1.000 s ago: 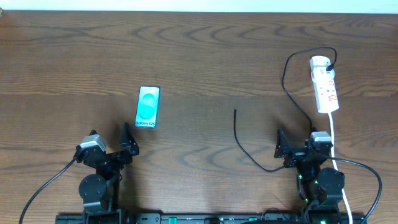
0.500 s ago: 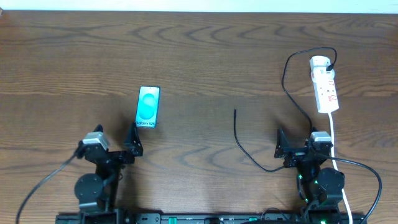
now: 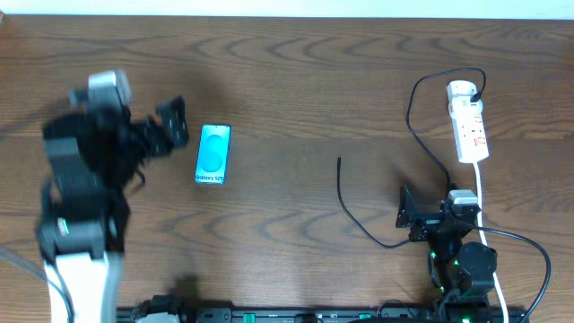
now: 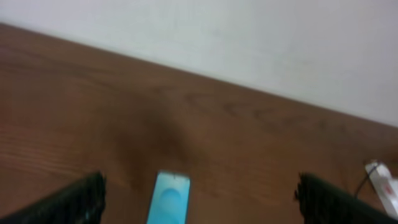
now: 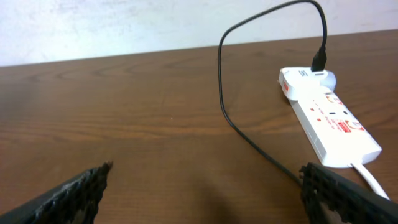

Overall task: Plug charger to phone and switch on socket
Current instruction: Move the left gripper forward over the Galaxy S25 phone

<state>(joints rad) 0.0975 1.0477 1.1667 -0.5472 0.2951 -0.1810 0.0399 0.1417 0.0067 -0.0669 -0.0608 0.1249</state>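
blur smears left claw [image 3: 172, 124] near phone [image 3: 213, 154]

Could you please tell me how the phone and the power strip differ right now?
The phone has a bright cyan screen; the power strip is white with red marks. The power strip is longer than the phone. The charger is plugged into the power strip's far end, while nothing is plugged into the phone. Both lie flat on the table.

The left arm [image 3: 81, 170] is stretched forward (blurred), left pincer [image 3: 172, 124] spread wide. The right arm [image 3: 466, 260] sits folded, right pincer [image 3: 406, 215] likewise apart.
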